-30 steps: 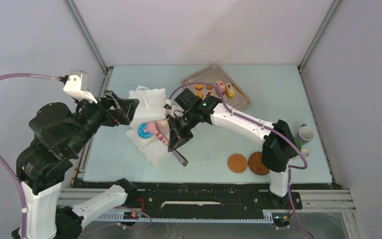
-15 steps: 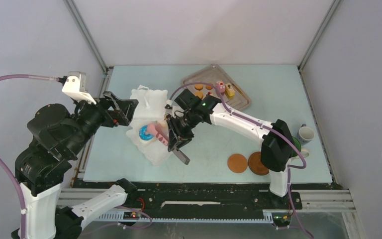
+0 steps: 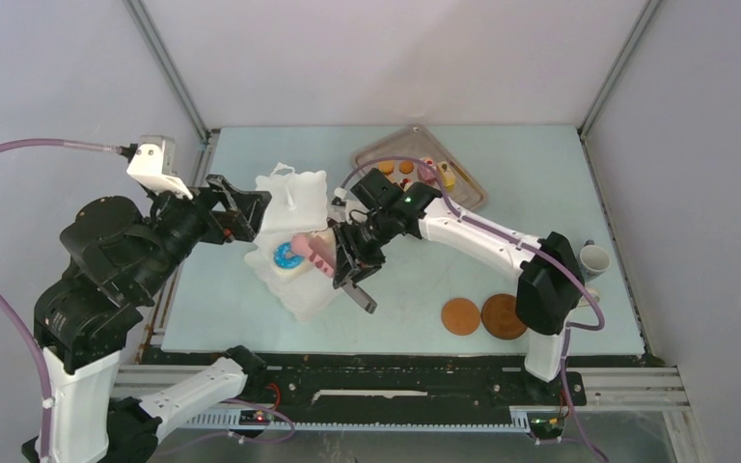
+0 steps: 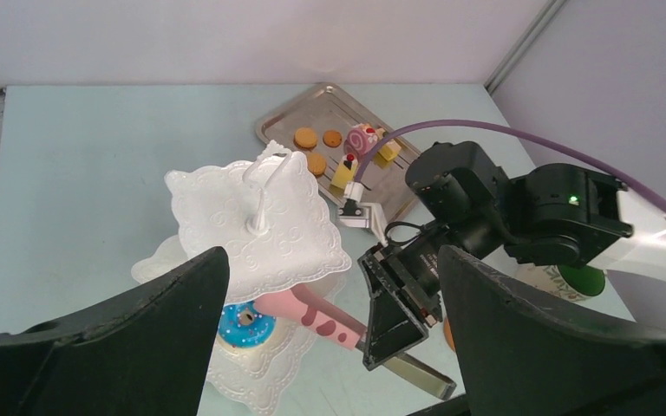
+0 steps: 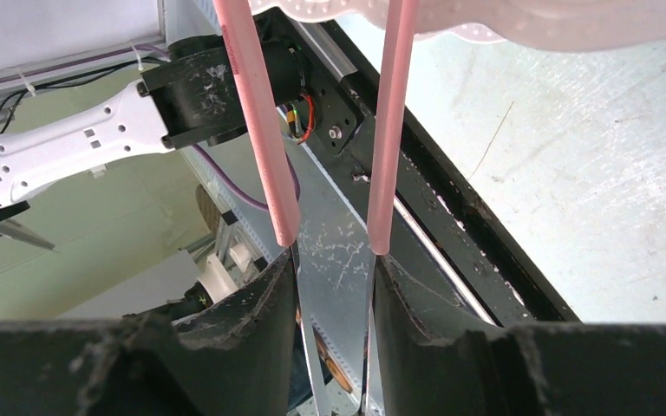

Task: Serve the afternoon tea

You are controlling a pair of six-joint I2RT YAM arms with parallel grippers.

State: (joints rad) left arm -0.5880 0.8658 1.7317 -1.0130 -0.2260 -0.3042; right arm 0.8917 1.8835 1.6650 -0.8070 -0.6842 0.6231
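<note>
Early stage, most still to serve

Your right hand is clamped on the tongs, tips reaching into the stand beside the blue doughnut on a lower tier; your left hand is spread wide, holding nothing, just beside the stand. Left to do: biscuits and cake slices on the tray, coasters bare on the counter

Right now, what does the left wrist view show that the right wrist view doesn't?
Left wrist only: the blue doughnut low on the white stand, and the silver tray of pastries beyond. Right wrist only: both arms of the pink tongs pinched by the right gripper, close up. Shared: the tongs and the stand.
</note>
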